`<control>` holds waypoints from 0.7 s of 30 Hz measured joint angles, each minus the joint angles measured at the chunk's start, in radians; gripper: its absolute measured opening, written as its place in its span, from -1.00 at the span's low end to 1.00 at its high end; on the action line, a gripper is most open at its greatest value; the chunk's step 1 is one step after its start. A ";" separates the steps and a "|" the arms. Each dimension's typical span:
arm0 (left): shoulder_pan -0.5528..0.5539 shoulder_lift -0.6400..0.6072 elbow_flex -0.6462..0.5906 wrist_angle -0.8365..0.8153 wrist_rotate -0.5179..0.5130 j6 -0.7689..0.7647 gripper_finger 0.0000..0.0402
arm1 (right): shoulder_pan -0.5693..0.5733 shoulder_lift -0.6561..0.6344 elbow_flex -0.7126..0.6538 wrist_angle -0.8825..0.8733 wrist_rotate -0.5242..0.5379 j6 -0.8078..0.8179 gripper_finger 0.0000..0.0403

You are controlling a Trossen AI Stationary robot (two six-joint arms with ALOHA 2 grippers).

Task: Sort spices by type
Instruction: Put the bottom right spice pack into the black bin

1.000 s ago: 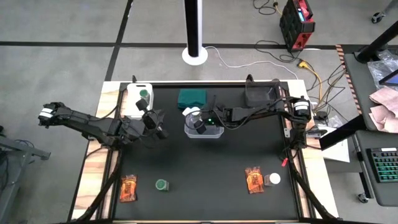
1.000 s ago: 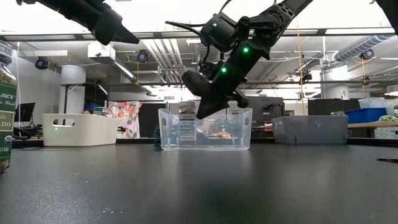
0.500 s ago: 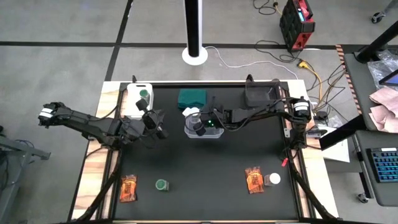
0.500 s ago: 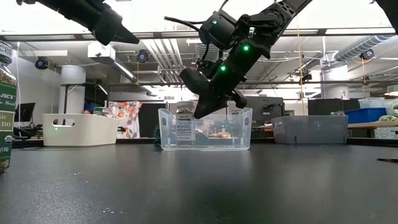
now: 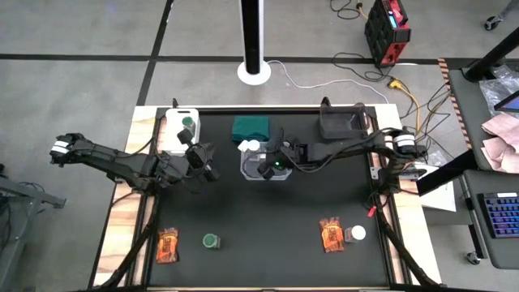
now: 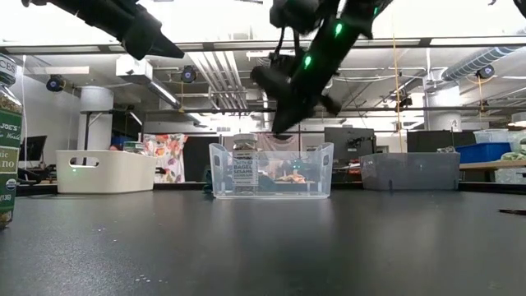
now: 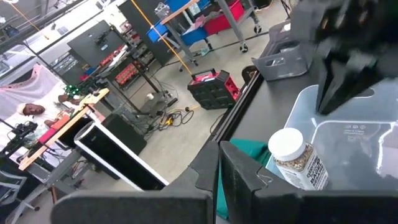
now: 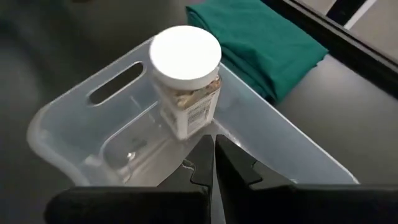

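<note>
A clear jar with a white lid (image 8: 186, 81) stands upright on the floor of the clear plastic bin (image 5: 285, 177), in its far left corner (image 5: 250, 147). My right gripper (image 5: 265, 169) hangs shut above the bin, clear of the jar (image 6: 242, 164) and holding nothing. At the table's left, my left gripper (image 5: 209, 172) waits in the air, shut and empty. Near the front edge lie two orange-red packets (image 5: 168, 244) (image 5: 331, 234), a green-lidded jar (image 5: 211, 241) and a white-lidded jar (image 5: 356, 234). Another green-lidded jar (image 5: 187, 122) sits in the white bin (image 5: 173, 118).
A folded dark green cloth lies just behind the clear bin. A dark tray (image 5: 340, 123) stands at the far right. The middle of the black table (image 5: 268, 215) between the bin and the front row is bare.
My right gripper has risen from inside the clear bin to well above its rim and drawn a little toward the table's right edge, staying shut. The white-lidded jar stays upright in the bin.
</note>
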 joint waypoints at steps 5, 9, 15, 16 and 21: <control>0.000 0.000 0.000 0.001 0.067 -0.001 -1.00 | 0.073 -0.079 0.066 -0.203 -0.019 0.048 -0.95; -0.001 0.000 0.000 0.012 0.124 0.002 -1.00 | 0.131 -0.129 0.106 -0.349 -0.080 0.140 -0.95; -0.001 0.000 0.000 0.020 0.136 0.002 -1.00 | 0.198 -0.180 0.117 -0.496 -0.190 0.297 -0.95; -0.001 0.000 0.000 0.020 0.136 0.003 -1.00 | 0.207 -0.186 0.117 -0.520 -0.215 0.324 -0.95; 0.000 0.000 0.000 0.028 0.136 0.002 -1.00 | 0.249 -0.194 0.117 -0.646 -0.447 0.499 -0.95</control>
